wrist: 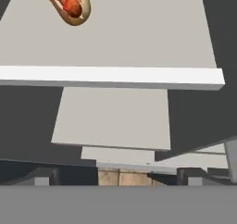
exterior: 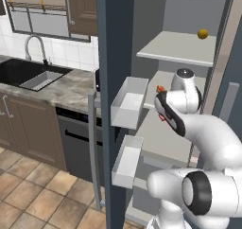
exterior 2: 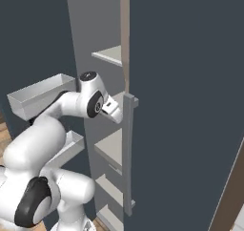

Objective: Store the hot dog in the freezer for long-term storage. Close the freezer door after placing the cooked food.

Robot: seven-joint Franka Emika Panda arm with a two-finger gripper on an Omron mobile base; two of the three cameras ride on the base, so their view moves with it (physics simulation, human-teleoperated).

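While the freezer door (exterior: 113,81) stands swung open, its inner face shows two white bins (exterior: 128,102), one above the other, with its long grey handle (exterior: 92,147) along the outer edge. Inside the freezer (exterior: 184,15), the hot dog (wrist: 68,3) lies on a pale grey shelf (wrist: 139,42), set back from the front lip and toward one side; in the left base view a bit of it (exterior: 160,88) peeks out just beside the arm's wrist. No part of the robot touches it. Reaching in over that shelf, the gripper has its jaws spread wide and holds nothing. One shelf higher, a small round yellow-orange fruit (exterior: 203,33) sits near the right wall. Lower shelves step down beneath the hot dog's shelf. Left of the freezer, a stone counter (exterior: 66,88) carries a dark sink (exterior: 28,74) with a curved faucet (exterior: 34,43).
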